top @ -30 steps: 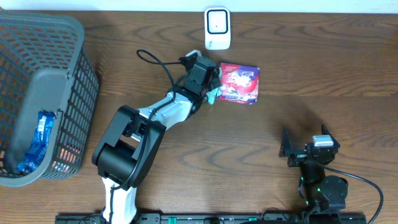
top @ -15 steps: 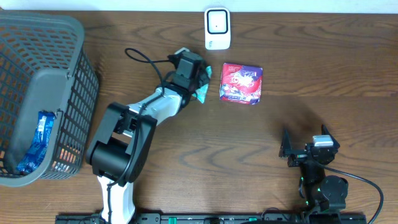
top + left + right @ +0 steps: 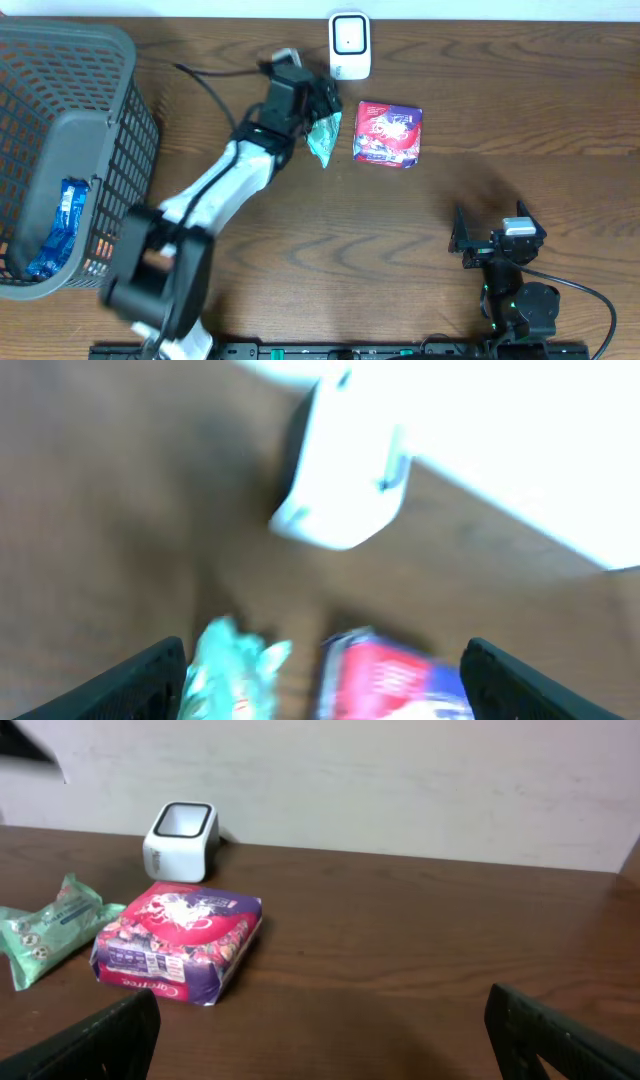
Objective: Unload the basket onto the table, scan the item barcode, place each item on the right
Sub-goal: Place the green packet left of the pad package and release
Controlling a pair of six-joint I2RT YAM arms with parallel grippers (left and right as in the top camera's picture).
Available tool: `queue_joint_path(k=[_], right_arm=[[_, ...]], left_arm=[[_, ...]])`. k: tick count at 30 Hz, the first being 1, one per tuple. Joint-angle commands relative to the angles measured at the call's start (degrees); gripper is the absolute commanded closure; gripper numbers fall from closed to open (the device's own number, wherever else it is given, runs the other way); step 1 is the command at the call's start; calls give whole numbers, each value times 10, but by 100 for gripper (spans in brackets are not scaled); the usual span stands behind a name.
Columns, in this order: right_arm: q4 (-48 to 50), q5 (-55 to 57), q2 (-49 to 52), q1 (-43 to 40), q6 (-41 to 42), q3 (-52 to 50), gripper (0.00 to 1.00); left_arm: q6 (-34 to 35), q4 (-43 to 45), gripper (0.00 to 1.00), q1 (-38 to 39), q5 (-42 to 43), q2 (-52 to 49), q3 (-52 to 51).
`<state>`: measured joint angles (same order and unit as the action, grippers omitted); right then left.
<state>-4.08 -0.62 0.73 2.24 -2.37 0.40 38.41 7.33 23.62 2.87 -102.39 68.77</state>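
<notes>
Well below the fingertips of your left gripper (image 3: 324,101) the green packet (image 3: 323,137) lies on the surface (image 3: 500,100). That gripper's jaws stand wide apart and hold nothing. Ahead of the gripper sits the white scanner (image 3: 350,45), and on the far side of the green packet lies a purple packet (image 3: 388,133). Your right gripper (image 3: 490,236), well apart from these, is spread wide and empty.
</notes>
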Motion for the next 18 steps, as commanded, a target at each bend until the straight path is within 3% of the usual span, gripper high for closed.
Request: queue_joint_path(k=[1,5,11,14,18], right_arm=[[-2,1,-1,-4,-7,-1,1],[-2,1,-1,-4,-7,-1,1],[-2,1,-1,-4,-7,-1,0],[-2,1,-1,-4,-7,-1,1],[-2,1,-1,-4,-7,-1,1]], left_arm=[[-100,-22,12,-22,-24,92,9],[-198,-77,12,-65,-69,170,9],[-218,-168,12,-193,-249,263,9],[-262,-179,12,-273,-254,283,9],[-264,-215,12,-382,-253,297,9]])
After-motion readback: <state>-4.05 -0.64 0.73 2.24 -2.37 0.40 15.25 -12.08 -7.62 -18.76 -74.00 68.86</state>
